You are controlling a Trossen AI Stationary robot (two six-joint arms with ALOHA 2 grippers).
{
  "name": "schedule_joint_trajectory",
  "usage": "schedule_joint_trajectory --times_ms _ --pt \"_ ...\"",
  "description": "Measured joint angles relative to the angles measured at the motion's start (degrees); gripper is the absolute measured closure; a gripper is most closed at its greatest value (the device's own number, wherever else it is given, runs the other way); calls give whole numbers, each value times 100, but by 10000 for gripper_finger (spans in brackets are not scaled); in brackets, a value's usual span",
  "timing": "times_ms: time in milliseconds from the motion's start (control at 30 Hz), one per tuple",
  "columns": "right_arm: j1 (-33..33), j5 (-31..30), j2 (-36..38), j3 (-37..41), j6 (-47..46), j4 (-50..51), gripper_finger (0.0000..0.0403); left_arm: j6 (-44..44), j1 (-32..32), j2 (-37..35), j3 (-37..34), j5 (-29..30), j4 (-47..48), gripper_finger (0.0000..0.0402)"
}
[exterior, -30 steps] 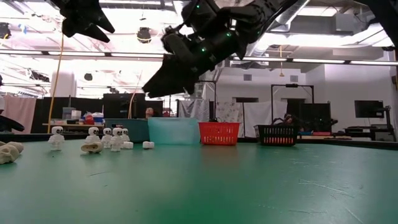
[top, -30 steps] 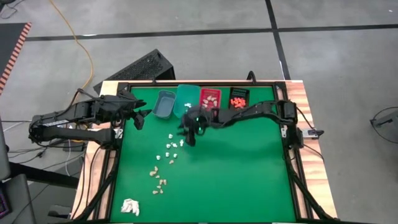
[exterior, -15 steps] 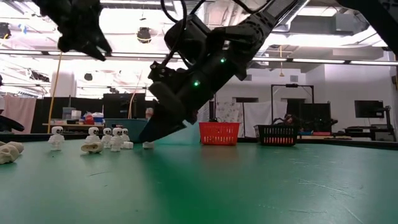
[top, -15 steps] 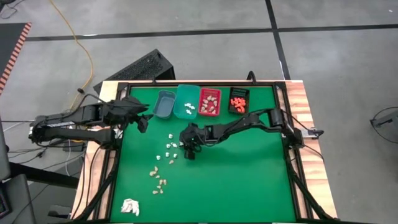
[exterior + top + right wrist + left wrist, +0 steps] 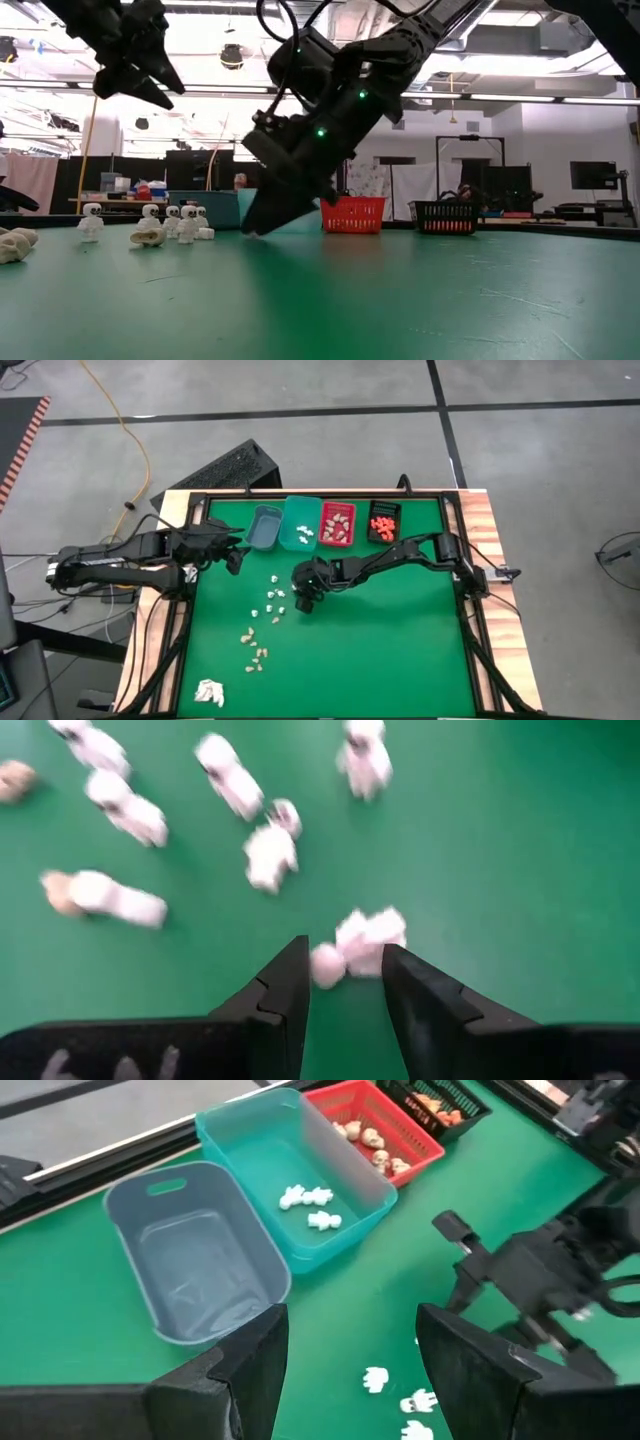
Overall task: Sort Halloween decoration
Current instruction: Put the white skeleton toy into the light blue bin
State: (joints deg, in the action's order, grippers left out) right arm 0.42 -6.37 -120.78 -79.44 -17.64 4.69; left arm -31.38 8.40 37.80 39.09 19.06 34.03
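Note:
Small white decoration pieces (image 5: 272,596) lie in a loose cluster left of the table's middle, with tan ones (image 5: 255,650) nearer the front. My right gripper (image 5: 345,960) is low over the cluster's right side (image 5: 303,601), open, with a white piece (image 5: 358,944) on the table at its fingertips. My left gripper (image 5: 350,1370) hangs open and holds nothing, above the table's far left (image 5: 232,554) beside the grey bin (image 5: 190,1260). A few white pieces lie in the teal bin (image 5: 310,1200), tan ones in the red bin (image 5: 338,523) and orange ones in the black bin (image 5: 383,520). My right gripper slants down from the far right, its tips (image 5: 255,228) almost at the table. The white piece (image 5: 358,944) lies flat on the green top, partly between the two fingertips (image 5: 296,965). Whether either finger touches it I cannot tell.
A larger white papery wad (image 5: 208,692) lies at the near left corner. The four bins stand in a row along the far edge. Open green surface (image 5: 400,640) spreads over the table's right half and its near side.
My right gripper has come down from beside the bins toward the near edge, tipping and rolling, until its tips stand low at the white pieces. My left gripper has sunk a little and rolled slightly. The pieces have not moved.

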Motion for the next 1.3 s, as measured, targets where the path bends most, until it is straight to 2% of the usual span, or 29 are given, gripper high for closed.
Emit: schedule_joint_trajectory --times_ms 233,433,767,967,1300 --pt "192 -328 214 9 -444 608 263 21 -2 0 0 -40 -113 191" --pt "389 -1194 449 11 -495 531 263 137 0 4 0 -47 -112 191" --pt "364 -1372 463 11 -606 393 263 251 -2 2 1 -85 -161 191" --pt "42 -1421 646 -202 -473 331 263 235 -2 2 2 -198 -163 191" --pt "-895 -1479 724 -1235 163 587 262 22 -8 2 2 -336 -169 191"
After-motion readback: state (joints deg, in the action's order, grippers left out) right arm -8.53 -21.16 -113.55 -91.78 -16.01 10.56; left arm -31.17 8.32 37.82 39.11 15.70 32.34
